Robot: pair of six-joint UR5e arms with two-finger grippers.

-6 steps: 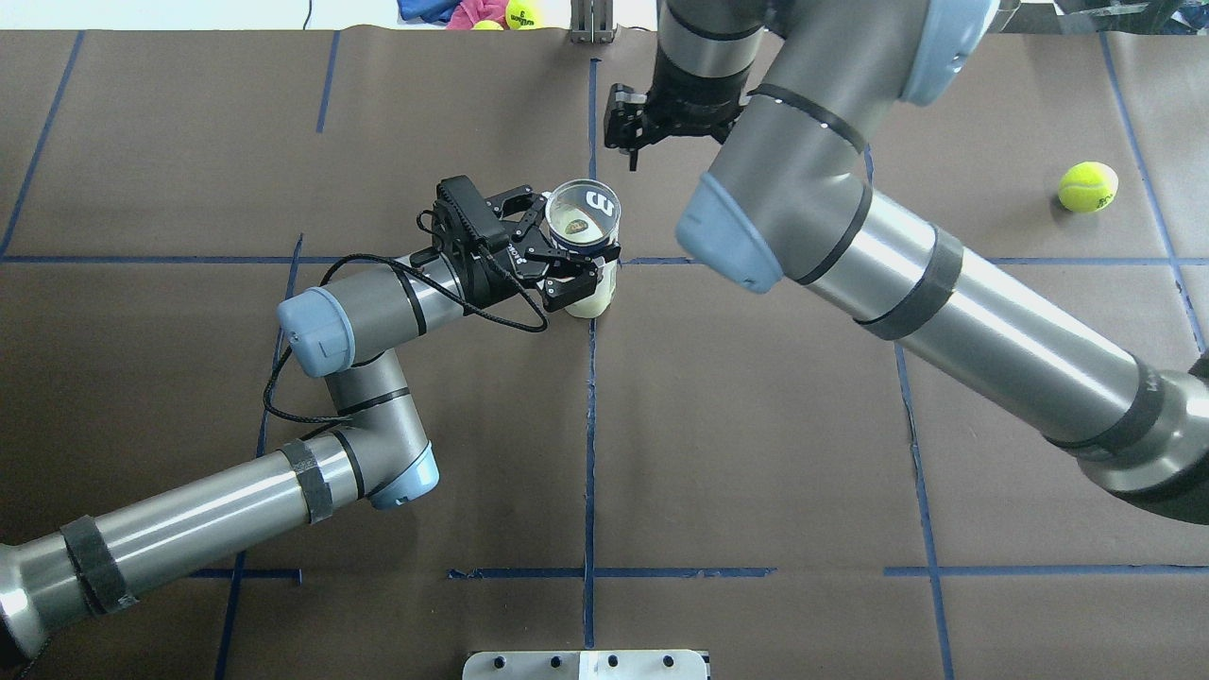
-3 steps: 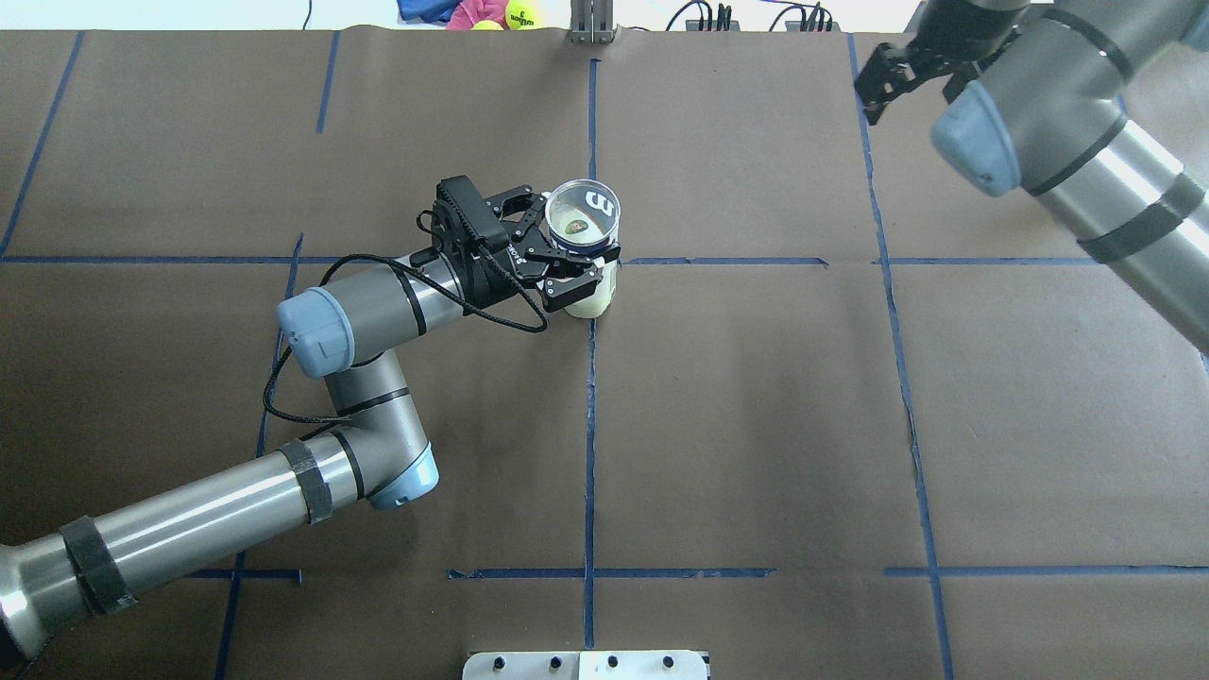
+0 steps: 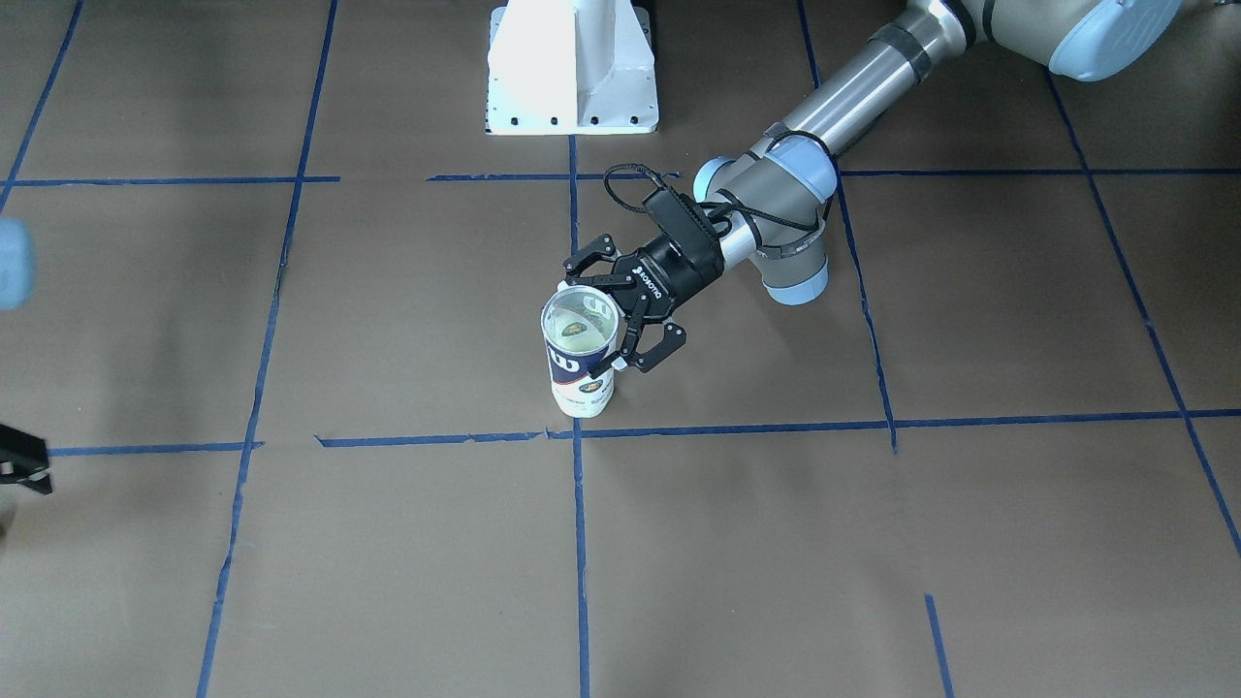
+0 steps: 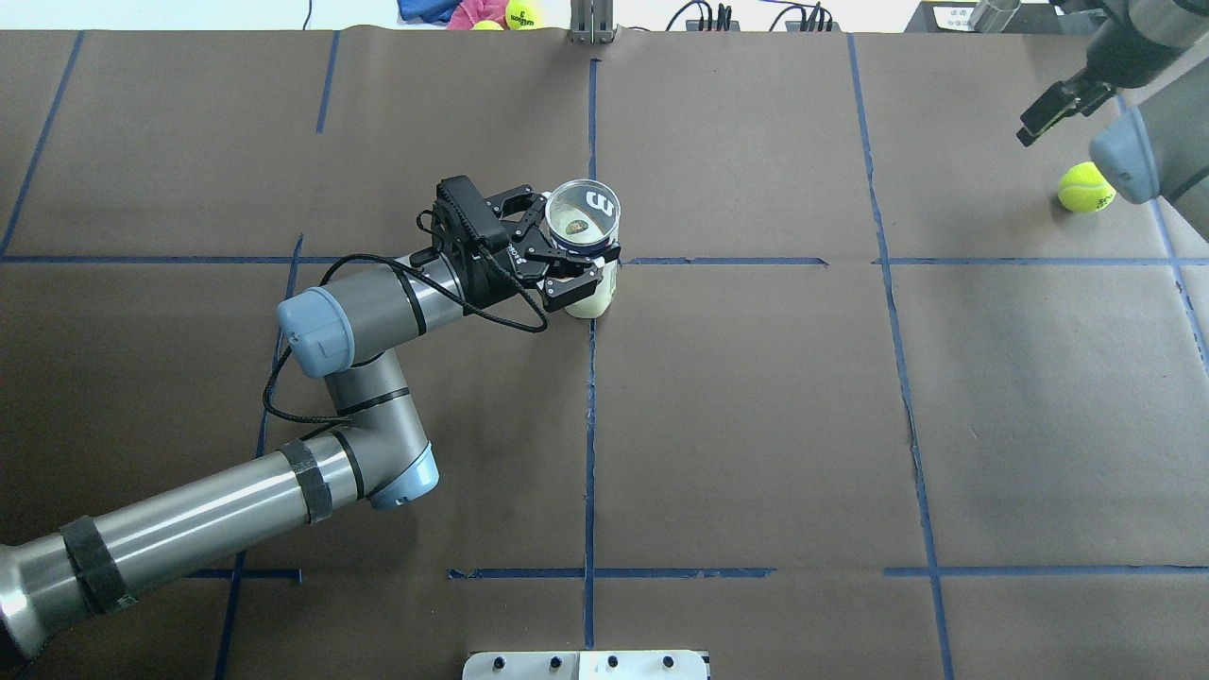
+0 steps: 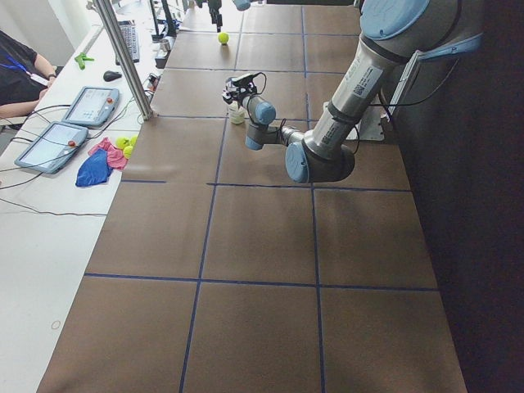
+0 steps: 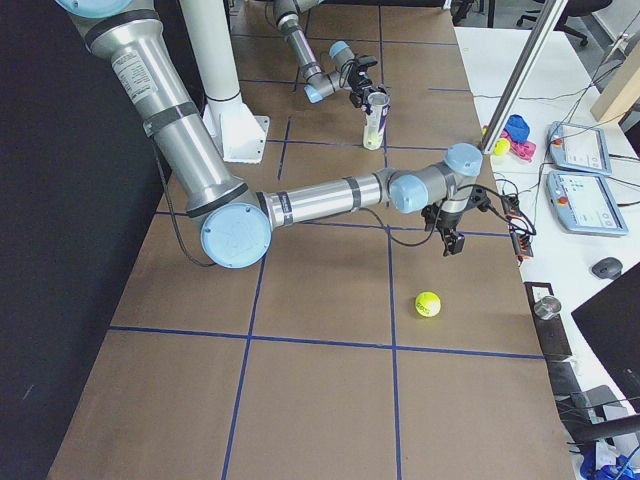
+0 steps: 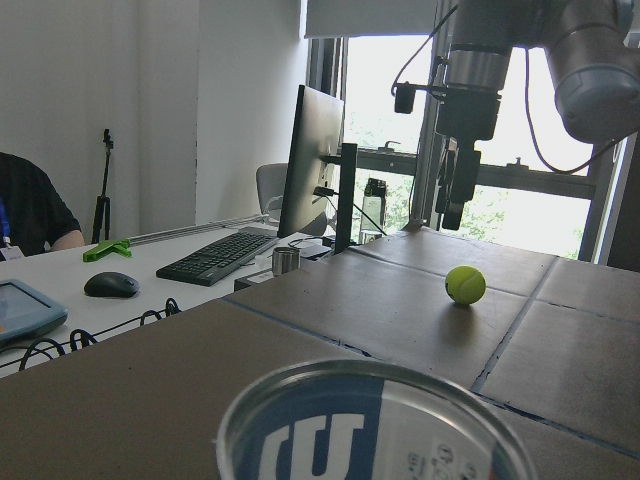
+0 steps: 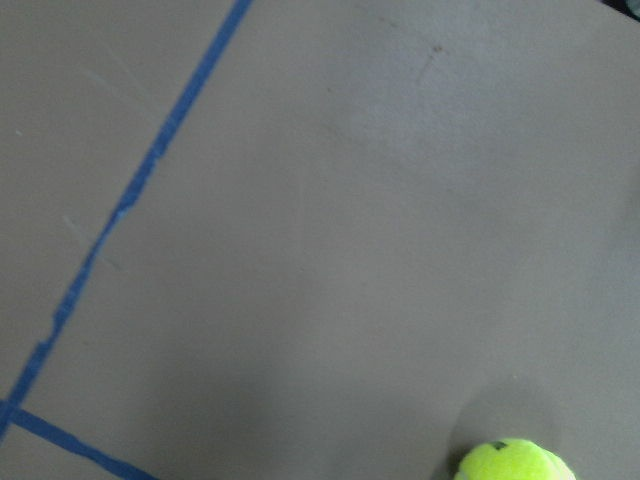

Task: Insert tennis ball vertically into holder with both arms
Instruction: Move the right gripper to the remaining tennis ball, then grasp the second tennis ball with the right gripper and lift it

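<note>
The holder (image 4: 584, 219), a clear can with a navy and white label, stands upright near the table's middle. It also shows in the front view (image 3: 580, 361). My left gripper (image 4: 565, 247) is shut on its upper part from the side. A yellow-green ball shows through the can's top. A loose tennis ball (image 4: 1086, 187) lies on the table at the far right and shows in the right wrist view (image 8: 515, 462). My right gripper (image 4: 1050, 111) hangs open and empty above the table, just left of that ball.
The white pedestal base (image 3: 572, 68) stands at the robot's edge. A metal post (image 4: 590, 21) stands at the far edge, with cloths and spare balls (image 4: 472, 11) beyond it. Tablets and a keyboard lie on the operators' desk (image 5: 74, 123).
My right arm has swung from beside the holder to the far right, near the loose ball. The left gripper and the holder have not moved.
</note>
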